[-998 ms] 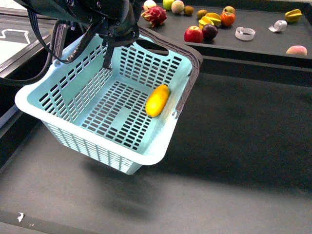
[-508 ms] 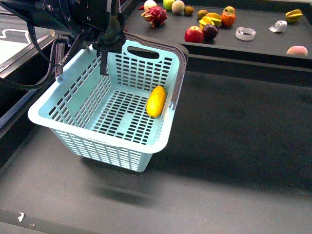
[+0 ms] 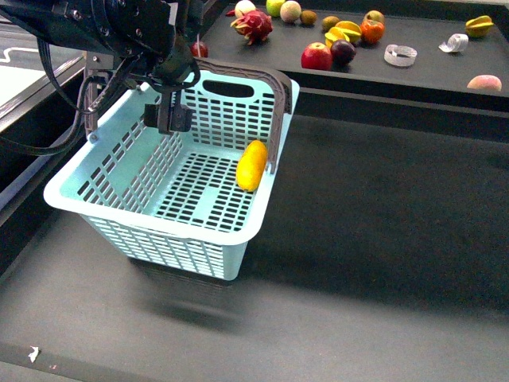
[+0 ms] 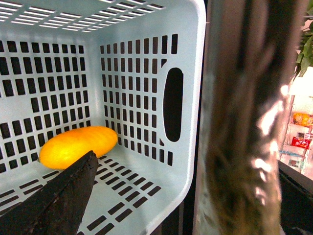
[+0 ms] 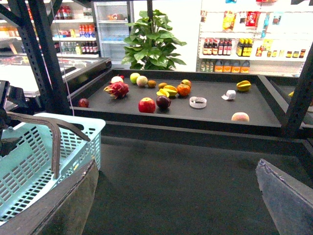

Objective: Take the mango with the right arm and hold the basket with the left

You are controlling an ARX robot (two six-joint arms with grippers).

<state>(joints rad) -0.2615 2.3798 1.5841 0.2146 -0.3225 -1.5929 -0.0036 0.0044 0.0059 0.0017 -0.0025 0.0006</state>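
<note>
The mango (image 3: 251, 165), a smooth yellow-orange oval, lies inside the light blue basket (image 3: 159, 247) against its right wall. It also shows in the left wrist view (image 4: 78, 146). My left gripper (image 3: 169, 118) hangs open around the basket's handle, holding nothing. In the left wrist view one dark finger (image 4: 54, 200) lies near the mango, and the blurred brown handle (image 4: 249, 122) stands close by. The handle (image 3: 274, 103) arches across the basket from its left side to its right side. My right gripper (image 5: 176, 205) is open and empty above the dark surface, to the right of the basket (image 5: 29, 161).
A raised black shelf (image 3: 429, 72) at the back holds a dragon fruit (image 3: 251, 25), red apple (image 3: 316, 56), star fruit (image 3: 342, 33), tape roll (image 3: 400, 54) and peach (image 3: 483, 82). The dark surface (image 3: 382, 239) stretches right of the basket.
The basket has come down from a lifted, tilted pose, levelled and shifted left. My left gripper is still at the handle. The mango stayed inside.
</note>
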